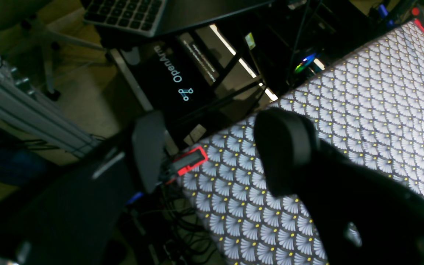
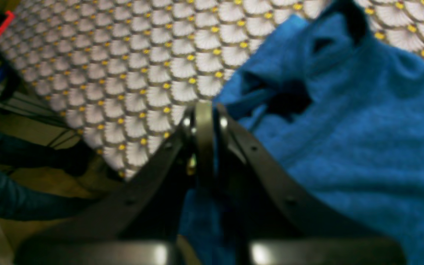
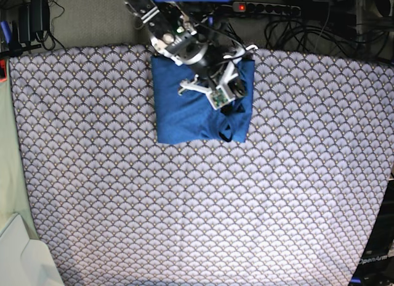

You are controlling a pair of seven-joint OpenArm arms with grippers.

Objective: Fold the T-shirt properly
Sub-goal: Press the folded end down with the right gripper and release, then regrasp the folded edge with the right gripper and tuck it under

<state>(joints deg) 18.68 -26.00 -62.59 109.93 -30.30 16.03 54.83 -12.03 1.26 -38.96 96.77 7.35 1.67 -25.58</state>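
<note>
Left gripper (image 1: 212,154), left wrist view: two dark rounded fingers (image 1: 285,147) set wide apart, nothing between them, over the edge of the table cloth (image 1: 363,110), a grey-white scallop print with yellow dots; one red clamp (image 1: 190,162) bites that edge. Right wrist view: right gripper (image 2: 204,121), two black tapering fingers pressed together on a fold of the T-shirt (image 2: 344,140), one medium-blue garment of soft fuzzy knit, creased and rumpled near the fingertips. Base view: one T-shirt (image 3: 184,107) folded to a roughly rectangular pad at the far edge of the table, near its middle; right arm above it, right gripper (image 3: 225,116) raised over the pad's right side.
</note>
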